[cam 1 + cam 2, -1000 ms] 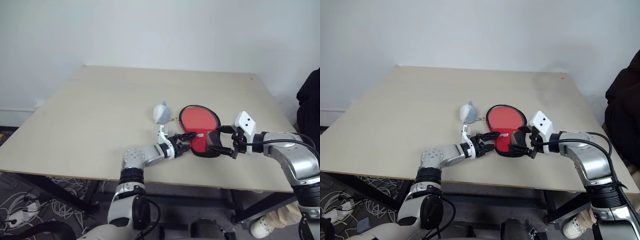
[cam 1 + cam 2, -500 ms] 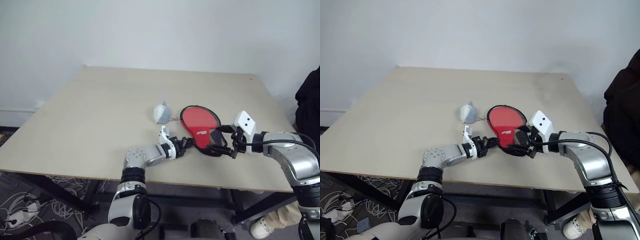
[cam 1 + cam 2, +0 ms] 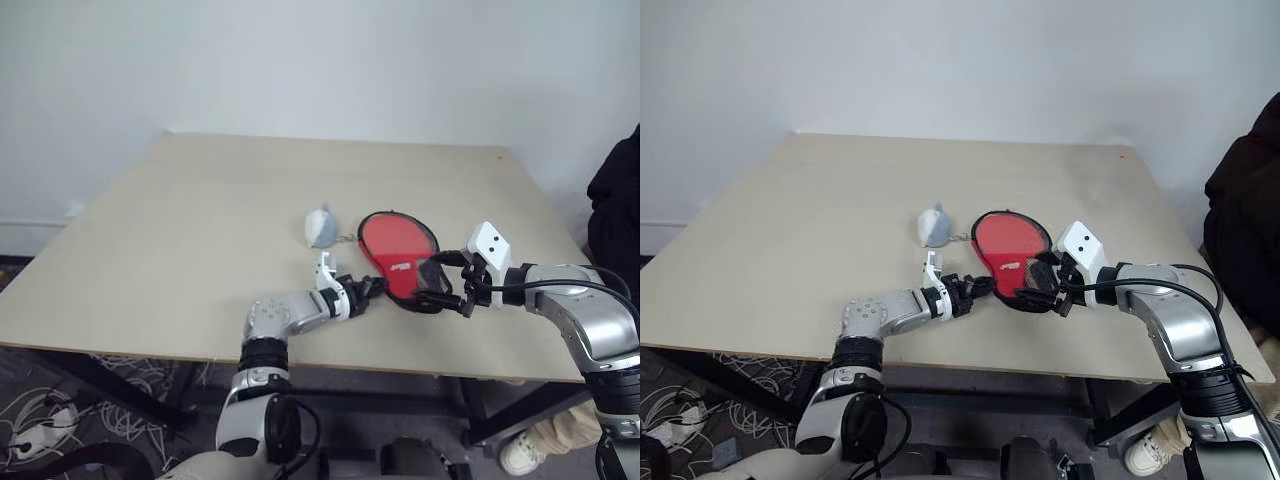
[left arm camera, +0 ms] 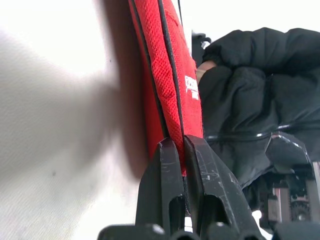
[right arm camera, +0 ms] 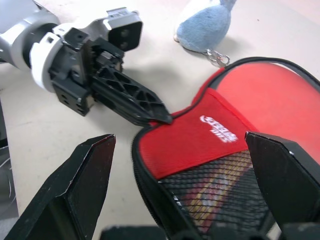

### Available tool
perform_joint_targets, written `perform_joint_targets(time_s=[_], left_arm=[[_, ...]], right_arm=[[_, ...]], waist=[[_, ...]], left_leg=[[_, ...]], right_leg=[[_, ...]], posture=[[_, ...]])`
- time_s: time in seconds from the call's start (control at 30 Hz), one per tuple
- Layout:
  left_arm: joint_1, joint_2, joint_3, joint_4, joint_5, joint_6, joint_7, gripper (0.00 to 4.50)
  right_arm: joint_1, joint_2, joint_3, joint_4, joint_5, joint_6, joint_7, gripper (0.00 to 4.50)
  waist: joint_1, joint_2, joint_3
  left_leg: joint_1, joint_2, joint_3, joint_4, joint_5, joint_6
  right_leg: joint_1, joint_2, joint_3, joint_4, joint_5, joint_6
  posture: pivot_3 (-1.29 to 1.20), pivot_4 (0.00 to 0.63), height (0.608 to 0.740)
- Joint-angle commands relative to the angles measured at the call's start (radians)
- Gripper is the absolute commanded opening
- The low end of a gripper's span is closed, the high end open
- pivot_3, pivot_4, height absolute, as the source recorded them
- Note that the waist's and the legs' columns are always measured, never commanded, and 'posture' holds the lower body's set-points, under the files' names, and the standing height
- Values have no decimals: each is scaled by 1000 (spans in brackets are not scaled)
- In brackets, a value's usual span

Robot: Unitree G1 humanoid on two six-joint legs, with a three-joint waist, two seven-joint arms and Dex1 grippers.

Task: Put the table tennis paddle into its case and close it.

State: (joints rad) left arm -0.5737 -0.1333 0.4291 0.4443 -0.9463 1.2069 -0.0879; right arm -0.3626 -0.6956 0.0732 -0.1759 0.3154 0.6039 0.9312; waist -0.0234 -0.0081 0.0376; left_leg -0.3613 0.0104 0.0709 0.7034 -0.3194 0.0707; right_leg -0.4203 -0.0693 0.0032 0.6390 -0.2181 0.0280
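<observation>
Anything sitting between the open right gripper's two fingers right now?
Yes. In the right wrist view the handle end of the red case, with its mesh pocket, lies between the open right gripper's fingers; neither finger touches it.

Head pair overhead; wrist views close

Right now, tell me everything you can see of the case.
The case is a paddle-shaped red fabric pouch with black edging, a white logo and a black mesh pocket at its narrow end. It lies flat on the table, round end away from the robot. A short chain links it to a grey plush charm beside it. The left pincer is shut on the edge of its narrow end; the right pincer stands open around that end.
</observation>
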Motion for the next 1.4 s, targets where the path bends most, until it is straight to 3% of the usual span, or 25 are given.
perform_joint_targets(time_s=[0.03,0.23,0.43,0.53,0.63,0.7,0.83,0.97,1.4], left_arm=[[76,25,48,-165,-78,122,70,20],[226,54,145,-388,-213,289,199,20],[399,57,180,-588,-437,384,352,20],[543,108,83,-665,-657,313,471,20],[700,257,-88,-750,-940,152,584,20],[783,371,-159,-801,-1017,79,555,20],[868,550,-233,-844,-1026,-1,436,20],[900,652,-284,-858,-1026,-73,359,20],[842,773,-365,-822,-1026,-198,322,20]], right_arm=[[-11,-7,-19,-29,12,-9,1,4500],[-26,-7,-16,-9,7,-15,5,4500],[-41,-3,-5,16,0,-29,16,4500],[-51,-1,4,29,-3,-37,20,4500],[-61,0,12,42,-5,-46,25,4500],[-70,3,18,53,-7,-52,30,4500],[-85,6,29,71,-9,-61,36,4500],[-89,8,35,80,-10,-67,38,4500],[-98,20,44,81,-9,-62,24,4500]], waist=[[0,0,0],[-1,0,0],[-1,0,0],[-1,-1,0],[0,-1,0],[5,-1,0],[5,1,0],[3,1,0],[4,1,0]], left_leg=[[0,0,0,0,0,0],[0,2,1,-2,0,0],[1,5,2,-2,0,0],[2,5,1,-2,0,-1],[2,5,2,-4,-1,-2],[1,6,0,-4,-3,-7],[1,4,0,-4,-3,-7],[1,0,1,-4,-2,-5],[1,-1,1,-6,2,-6]], right_leg=[[-1,0,0,0,0,0],[-3,0,3,1,0,0],[-3,0,5,1,0,0],[-3,0,7,1,0,0],[-5,-2,9,1,0,-1],[-6,-4,10,2,1,-3],[-6,-11,6,1,0,-7],[-5,-15,-1,1,0,-7],[-4,-12,-3,1,0,-6]], posture=[[0,0,740],[0,0,740],[0,0,740],[0,0,740],[0,0,740],[0,0,740],[0,0,740],[0,0,740],[0,0,740]])
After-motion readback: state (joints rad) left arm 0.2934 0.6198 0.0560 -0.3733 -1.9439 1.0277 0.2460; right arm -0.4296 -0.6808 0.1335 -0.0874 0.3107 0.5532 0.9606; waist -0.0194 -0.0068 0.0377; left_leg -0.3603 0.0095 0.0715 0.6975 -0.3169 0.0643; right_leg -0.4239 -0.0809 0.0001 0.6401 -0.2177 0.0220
